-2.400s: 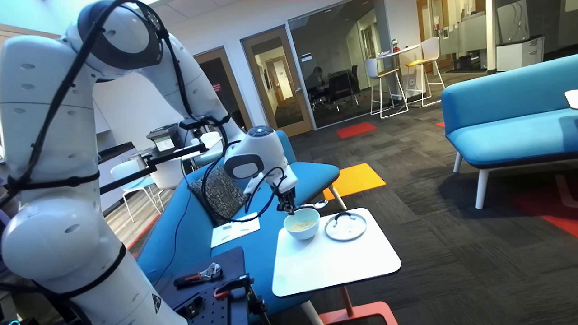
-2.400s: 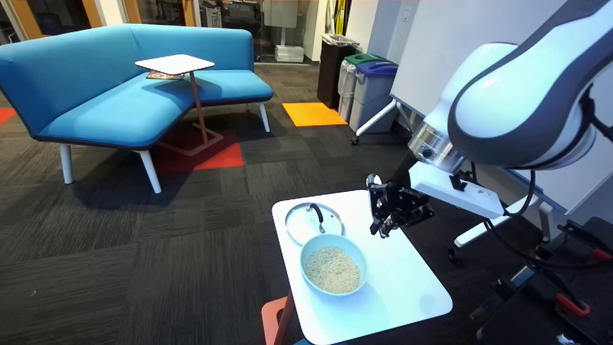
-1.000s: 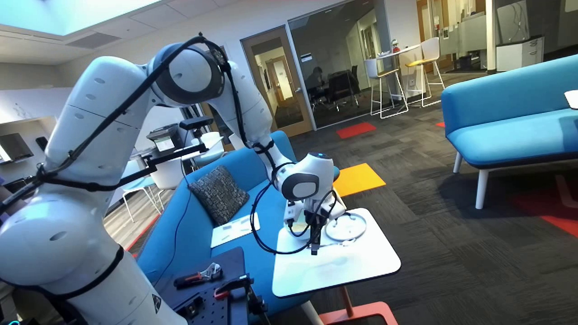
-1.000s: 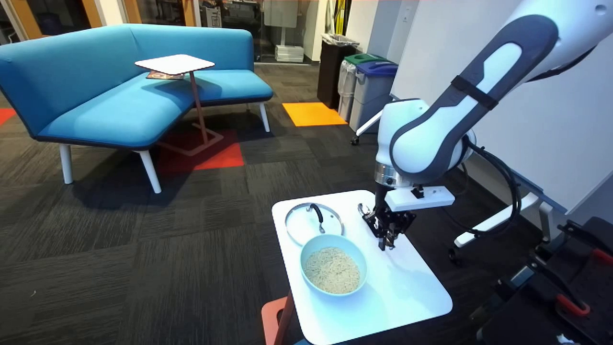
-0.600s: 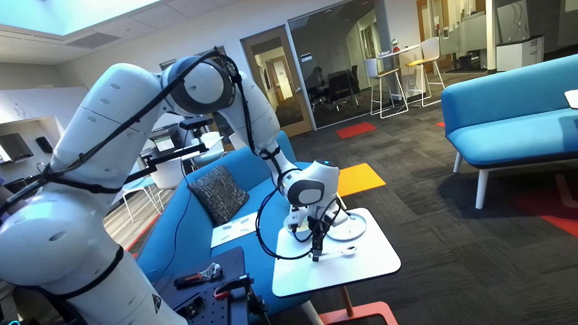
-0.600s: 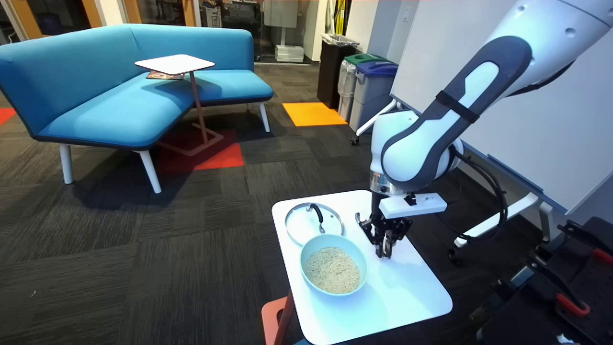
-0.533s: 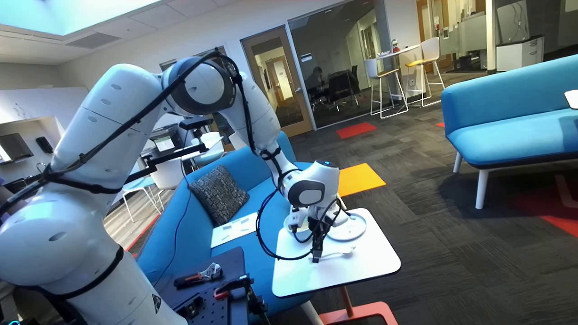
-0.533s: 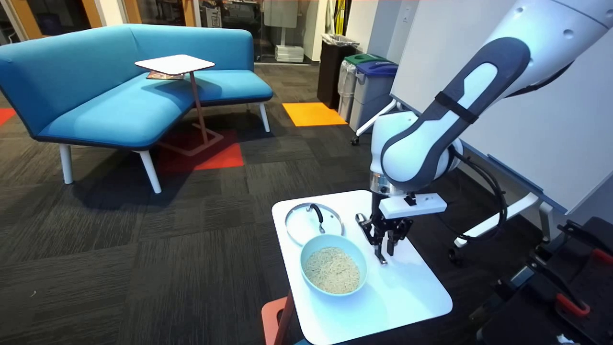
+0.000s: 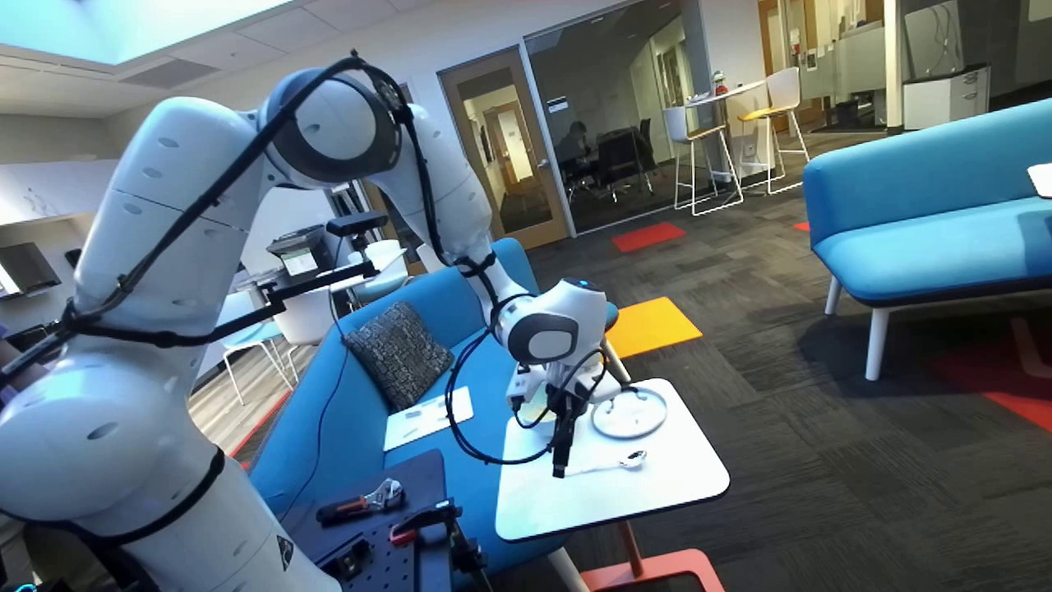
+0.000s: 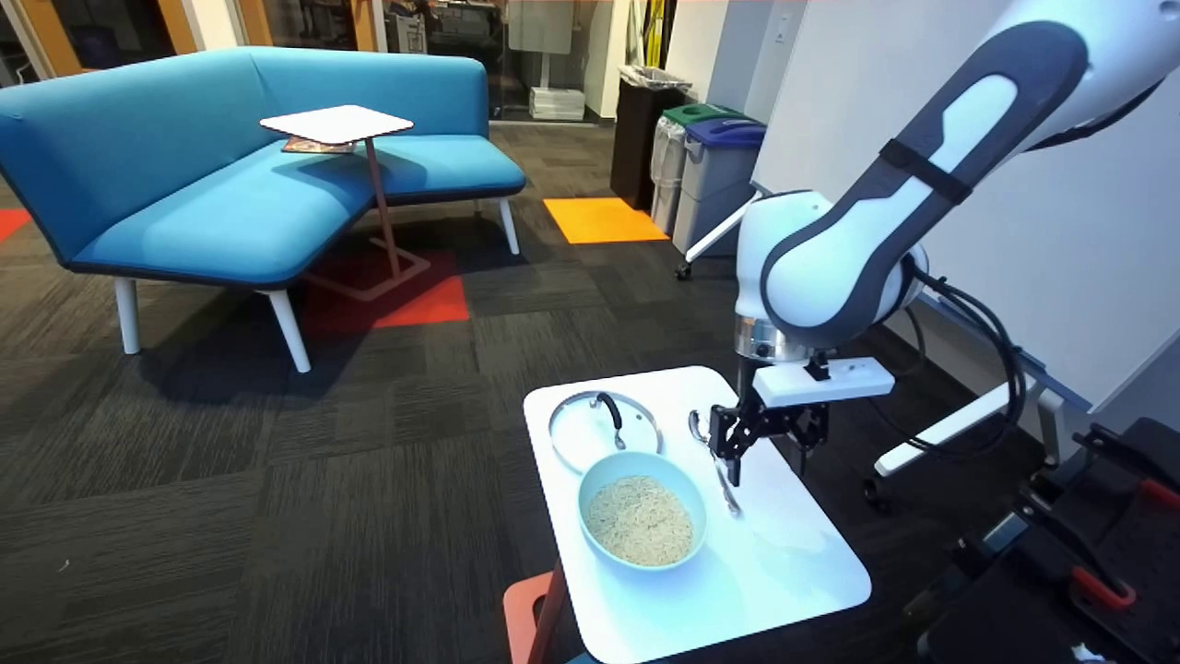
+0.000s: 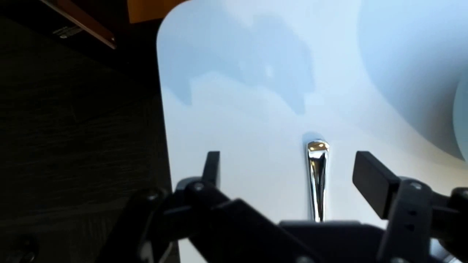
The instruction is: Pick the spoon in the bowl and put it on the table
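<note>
A shiny metal spoon [image 11: 317,179] lies flat on the white table [image 10: 784,572], its round end [image 10: 697,424] pointing toward the lid's side. In the wrist view my gripper [image 11: 292,175] is open, its two fingers wide apart on either side of the spoon's handle and touching nothing. An exterior view shows the gripper [image 10: 768,468] just above the tabletop, beside the spoon. The pale bowl [image 10: 636,464], filled with what looks like rice, stands on the table; in the wrist view only its edge [image 11: 462,124] shows at the right.
A glass lid [image 10: 581,433] with a black handle lies beside the bowl. A blue sofa [image 9: 460,460] adjoins the table, with a patterned cushion [image 9: 399,358] on it. A dark stand with tools [image 9: 362,501] is near the arm's base.
The spoon was held above the table, then lowered onto it. My jaws have opened and let it go. The gripper has since risen a little off the handle.
</note>
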Controlling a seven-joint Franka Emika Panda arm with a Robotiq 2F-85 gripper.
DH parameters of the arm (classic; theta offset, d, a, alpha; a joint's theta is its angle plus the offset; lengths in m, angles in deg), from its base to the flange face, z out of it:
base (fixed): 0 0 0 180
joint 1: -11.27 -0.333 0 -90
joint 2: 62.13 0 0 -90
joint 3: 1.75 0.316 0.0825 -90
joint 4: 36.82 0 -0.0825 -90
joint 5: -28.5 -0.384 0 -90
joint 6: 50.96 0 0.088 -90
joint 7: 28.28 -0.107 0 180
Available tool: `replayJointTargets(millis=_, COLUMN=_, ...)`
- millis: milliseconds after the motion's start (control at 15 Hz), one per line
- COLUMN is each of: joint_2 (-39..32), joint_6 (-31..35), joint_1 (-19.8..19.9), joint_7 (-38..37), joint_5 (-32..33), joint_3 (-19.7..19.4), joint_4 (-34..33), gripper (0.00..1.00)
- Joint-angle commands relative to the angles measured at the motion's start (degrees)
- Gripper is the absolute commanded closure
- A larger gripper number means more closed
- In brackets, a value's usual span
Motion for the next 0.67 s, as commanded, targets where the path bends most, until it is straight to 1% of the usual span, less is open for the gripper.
replayJointTargets(millis=0, joint_2=12.7, joint_6=4.6, joint_1=-1.7, joint_7=-3.8, joint_5=0.0, joint_3=0.2, joint_4=12.8, gripper=0.00)
replayJointTargets(millis=133, joint_2=17.4, joint_6=7.1, joint_1=-2.8, joint_7=-6.1, joint_5=0.6, joint_3=0.3, joint_4=17.2, gripper=0.00)
replayJointTargets(millis=333, joint_2=22.4, joint_6=9.4, joint_1=-3.7, joint_7=-9.1, joint_5=1.4, joint_3=0.9, joint_4=21.7, gripper=0.00)
replayJointTargets(millis=400, joint_2=17.5, joint_6=7.4, joint_1=-1.8, joint_7=-7.1, joint_5=1.3, joint_3=1.8, joint_4=17.0, gripper=0.00)
replayJointTargets(millis=467, joint_2=18.7, joint_6=7.6, joint_1=-1.8, joint_7=-7.4, joint_5=1.3, joint_3=2.2, joint_4=18.0, gripper=0.00)
replayJointTargets(millis=600, joint_2=18.4, joint_6=7.6, joint_1=-1.6, joint_7=-7.4, joint_5=1.2, joint_3=2.4, joint_4=17.8, gripper=0.00)
